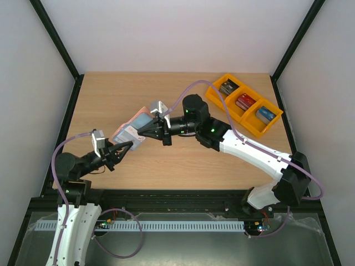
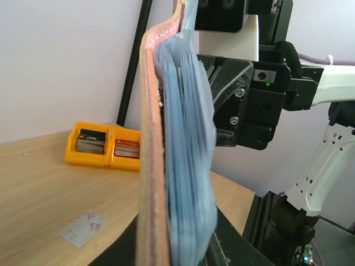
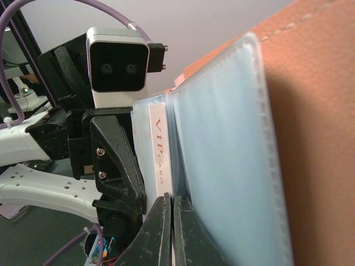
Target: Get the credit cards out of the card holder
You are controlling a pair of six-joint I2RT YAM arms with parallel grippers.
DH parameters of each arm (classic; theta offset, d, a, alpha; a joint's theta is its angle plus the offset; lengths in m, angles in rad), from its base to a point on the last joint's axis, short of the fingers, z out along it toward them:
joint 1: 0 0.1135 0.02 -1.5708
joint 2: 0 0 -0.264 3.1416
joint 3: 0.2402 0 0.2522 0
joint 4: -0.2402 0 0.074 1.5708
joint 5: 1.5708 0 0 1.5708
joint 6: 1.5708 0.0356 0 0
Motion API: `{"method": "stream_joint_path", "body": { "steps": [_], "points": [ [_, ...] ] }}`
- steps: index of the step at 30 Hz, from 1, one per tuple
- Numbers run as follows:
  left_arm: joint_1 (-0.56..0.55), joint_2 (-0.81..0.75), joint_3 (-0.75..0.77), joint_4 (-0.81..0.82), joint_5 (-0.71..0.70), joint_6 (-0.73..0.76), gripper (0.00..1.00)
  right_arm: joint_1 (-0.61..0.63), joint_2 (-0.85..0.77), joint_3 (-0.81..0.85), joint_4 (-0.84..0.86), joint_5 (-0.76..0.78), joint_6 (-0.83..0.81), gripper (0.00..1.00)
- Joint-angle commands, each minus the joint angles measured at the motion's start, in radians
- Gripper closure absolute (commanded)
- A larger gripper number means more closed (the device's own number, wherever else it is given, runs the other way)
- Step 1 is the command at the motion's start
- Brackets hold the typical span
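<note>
Currently the card holder [image 1: 128,133] hangs off the tabletop [image 1: 166,94], upright between both arms, left of centre. My left pincer [image 1: 128,145] clamps its lower edge. Cover is pinkish-tan, with light blue pockets fanned open on the other side. Right pincer [image 3: 171,221] is narrow, jaws nearly together on the end of a white card [image 3: 160,155] lettered "VIP" in red, which sticks out of a blue pocket. The card's long axis runs in line with my right fingers, so I judge a straight pull back, away from the left arm, frees it. A second card [image 2: 83,228], whitish with faint reddish marks, lies flat on the tabletop, apart from the holder. Orange bins [image 2: 111,145] sit far off.
</note>
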Motion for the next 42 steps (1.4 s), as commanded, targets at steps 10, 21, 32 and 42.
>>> {"method": "stream_joint_path", "body": {
  "steps": [10, 21, 32, 42],
  "points": [
    [-0.004, -0.009, -0.009, -0.016, 0.033, 0.030, 0.98, -0.008, 0.004, 0.069, -0.116, -0.037, -0.095, 0.97],
    [-0.005, -0.005, 0.017, -0.109, 0.017, 0.183, 0.98, 0.107, 0.046, 0.106, -0.141, 0.096, -0.200, 0.81],
    [-0.005, -0.010, 0.007, -0.126, 0.017, 0.161, 0.84, 0.061, -0.012, 0.065, -0.126, 0.109, -0.165, 0.98],
    [-0.005, -0.039, 0.004, -0.127, 0.028, 0.153, 0.84, 0.015, -0.047, 0.058, -0.123, 0.127, -0.153, 0.98]
  ]
}}
